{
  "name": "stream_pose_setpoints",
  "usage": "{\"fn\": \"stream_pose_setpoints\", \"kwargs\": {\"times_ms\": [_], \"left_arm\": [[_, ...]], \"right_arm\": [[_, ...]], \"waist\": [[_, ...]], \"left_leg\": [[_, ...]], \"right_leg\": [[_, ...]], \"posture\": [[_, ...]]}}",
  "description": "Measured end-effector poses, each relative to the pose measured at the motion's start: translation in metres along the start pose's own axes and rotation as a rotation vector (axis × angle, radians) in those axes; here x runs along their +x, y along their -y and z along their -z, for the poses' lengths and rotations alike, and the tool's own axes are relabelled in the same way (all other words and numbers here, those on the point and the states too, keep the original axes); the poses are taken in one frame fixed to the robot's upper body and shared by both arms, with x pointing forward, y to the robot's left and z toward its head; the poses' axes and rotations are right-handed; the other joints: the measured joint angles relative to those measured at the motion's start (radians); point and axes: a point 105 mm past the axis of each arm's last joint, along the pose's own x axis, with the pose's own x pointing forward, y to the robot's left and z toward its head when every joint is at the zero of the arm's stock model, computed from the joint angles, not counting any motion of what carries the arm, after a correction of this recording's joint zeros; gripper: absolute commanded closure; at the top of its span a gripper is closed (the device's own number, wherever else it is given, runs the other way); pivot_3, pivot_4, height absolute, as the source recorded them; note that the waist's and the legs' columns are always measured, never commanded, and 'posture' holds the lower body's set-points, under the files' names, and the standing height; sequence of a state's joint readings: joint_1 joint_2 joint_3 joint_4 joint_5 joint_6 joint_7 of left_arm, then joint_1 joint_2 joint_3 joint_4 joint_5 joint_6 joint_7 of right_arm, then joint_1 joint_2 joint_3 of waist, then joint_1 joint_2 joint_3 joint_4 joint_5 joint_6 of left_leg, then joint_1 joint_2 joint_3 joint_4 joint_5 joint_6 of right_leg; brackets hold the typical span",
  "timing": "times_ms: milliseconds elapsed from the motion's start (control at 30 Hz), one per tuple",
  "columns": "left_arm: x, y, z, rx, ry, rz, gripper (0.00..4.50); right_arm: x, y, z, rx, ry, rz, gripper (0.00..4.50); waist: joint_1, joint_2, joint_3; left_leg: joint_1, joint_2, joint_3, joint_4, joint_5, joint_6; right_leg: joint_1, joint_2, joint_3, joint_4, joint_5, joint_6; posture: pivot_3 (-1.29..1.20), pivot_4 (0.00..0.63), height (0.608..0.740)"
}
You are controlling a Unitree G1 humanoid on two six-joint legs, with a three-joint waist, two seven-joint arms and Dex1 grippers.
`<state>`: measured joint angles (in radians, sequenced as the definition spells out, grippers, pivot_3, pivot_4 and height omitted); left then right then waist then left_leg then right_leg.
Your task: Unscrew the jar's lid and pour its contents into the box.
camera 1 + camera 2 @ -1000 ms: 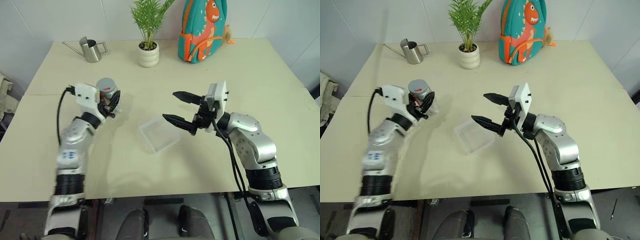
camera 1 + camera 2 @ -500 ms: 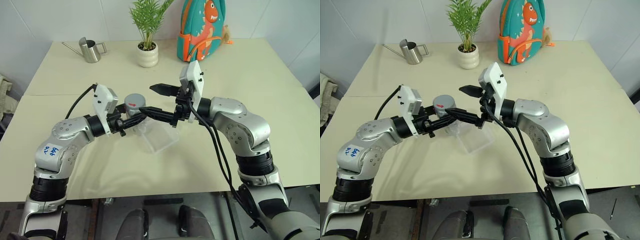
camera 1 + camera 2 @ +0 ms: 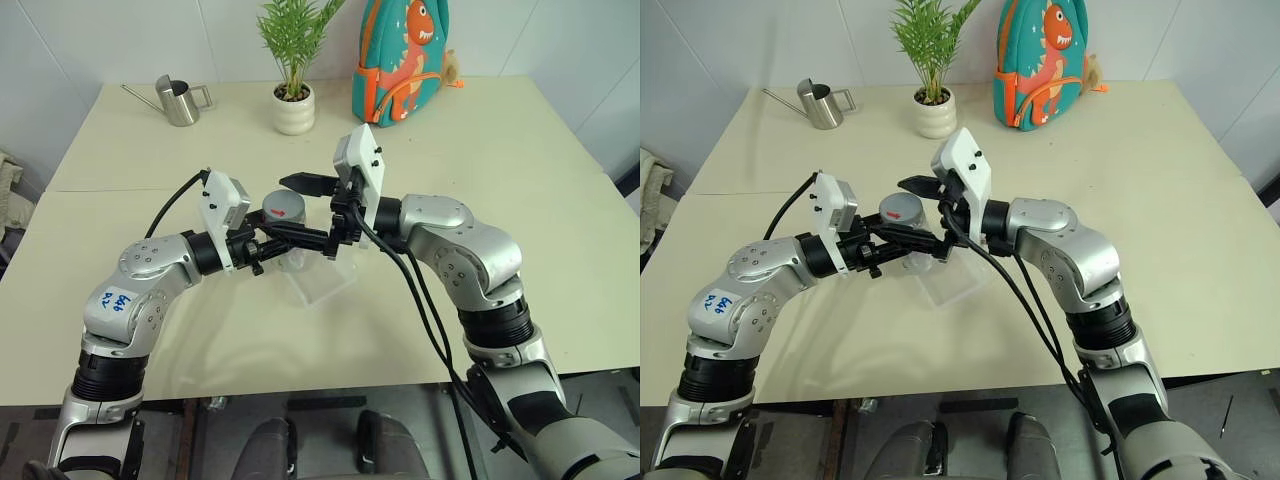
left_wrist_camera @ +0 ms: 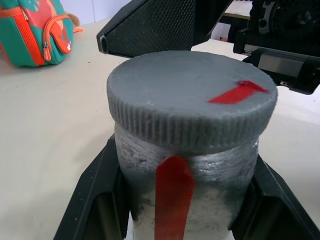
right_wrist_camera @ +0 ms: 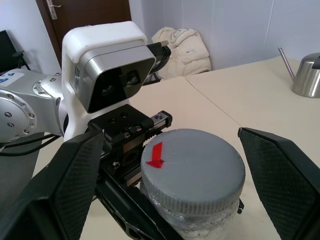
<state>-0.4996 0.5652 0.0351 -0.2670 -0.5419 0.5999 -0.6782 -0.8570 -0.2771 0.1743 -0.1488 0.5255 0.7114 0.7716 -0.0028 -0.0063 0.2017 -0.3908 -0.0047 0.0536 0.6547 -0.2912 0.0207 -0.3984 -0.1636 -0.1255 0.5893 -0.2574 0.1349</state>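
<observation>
At the table's far left corner stands a steel watering can (image 3: 181,100), with a potted plant (image 3: 294,100) and a dinosaur backpack (image 3: 403,60) further along the far edge — none of them part of the job. Nearer the middle, the left claw (image 3: 268,240) is clamped on the jar (image 4: 185,195), its two black fingers pressed to the silver body either side of the red stripe, holding it upright above the table. The lid (image 5: 192,172) is on the jar, its red mark facing up. To the right, the right claw (image 3: 305,208) is spread wide, one finger on each side of the lid and apart from it. Just below and right lies the clear plastic box (image 3: 322,280), looking empty. Judging by this, the jar is picked up and presented — unscrewing and pouring remain.
</observation>
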Motion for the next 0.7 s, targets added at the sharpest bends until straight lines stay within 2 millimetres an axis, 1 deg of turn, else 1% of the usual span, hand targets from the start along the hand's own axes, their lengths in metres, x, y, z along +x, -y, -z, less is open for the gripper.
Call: {"fn": "stream_pose_setpoints", "kwargs": {"times_ms": [33,67,100,200,233,567,633,700], "left_arm": [[0.0,0.0,0.0,0.0,0.0,0.0,2.51],[0.0,0.0,0.0,0.0,0.0,0.0,2.51],[0.0,0.0,0.0,0.0,0.0,0.0,2.51],[0.0,0.001,0.0,0.002,0.0,0.005,2.51],[0.0,0.001,0.0,0.003,0.0,0.005,2.51],[-0.001,0.002,-0.001,0.007,0.0,0.024,2.51],[-0.001,0.008,-0.003,0.002,0.01,0.079,2.51],[-0.002,0.016,-0.01,0.014,0.037,0.168,2.51]], "right_arm": [[0.0,0.0,0.0,-0.002,0.002,0.001,0.4],[0.0,0.001,0.0,-0.005,0.001,0.004,0.4],[0.0,0.002,0.001,-0.006,-0.001,0.008,0.87],[-0.002,0.006,0.001,-0.007,0.0,0.024,1.86],[-0.001,0.006,0.001,-0.008,0.002,0.023,2.0],[-0.003,0.006,0.002,-0.012,0.019,-0.011,2.0],[-0.008,0.004,0.0,-0.013,0.022,-0.078,2.0],[-0.015,0.001,-0.008,-0.028,0.009,-0.19,2.0]], "waist": [[0.0,0.0,0.0],[0.0,0.0,0.0],[0.0,0.0,0.0],[0.0,0.0,0.0],[0.0,0.0,0.0],[0.0,0.0,0.0],[0.0,0.0,0.0],[0.001,0.0,0.0]], "left_leg": [[0.0,0.0,0.0,0.0,0.0,0.0],[0.0,0.0,0.0,0.0,0.0,0.0],[0.0,0.0,0.0,0.0,0.0,0.0],[0.0,0.0,0.0,0.0,0.0,0.0],[0.0,0.0,0.0,0.0,0.0,0.0],[0.0,0.0,0.001,0.0,0.0,0.0],[0.0,0.0,0.002,0.0,0.0,0.0],[-0.001,0.0,0.003,0.001,0.0,0.001]], "right_leg": [[0.0,0.0,0.0,0.0,0.0,0.0],[0.0,0.0,0.0,0.0,0.0,0.0],[0.0,0.0,0.0,0.0,0.0,0.0],[0.0,0.0,0.0,0.0,0.0,0.0],[0.0,0.0,0.0,0.0,0.0,0.0],[-0.001,0.0,0.001,0.0,0.0,0.0],[-0.001,0.0,0.001,0.0,0.0,0.0],[-0.002,0.0,0.001,0.0,0.0,0.0]], "posture": [[0.0,0.15,0.74],[0.0,0.15,0.74],[0.0,0.15,0.74],[0.0,0.15,0.74],[0.0,0.15,0.74],[0.0,0.15,0.74],[0.0,0.15,0.74],[0.0,0.15,0.74]]}}
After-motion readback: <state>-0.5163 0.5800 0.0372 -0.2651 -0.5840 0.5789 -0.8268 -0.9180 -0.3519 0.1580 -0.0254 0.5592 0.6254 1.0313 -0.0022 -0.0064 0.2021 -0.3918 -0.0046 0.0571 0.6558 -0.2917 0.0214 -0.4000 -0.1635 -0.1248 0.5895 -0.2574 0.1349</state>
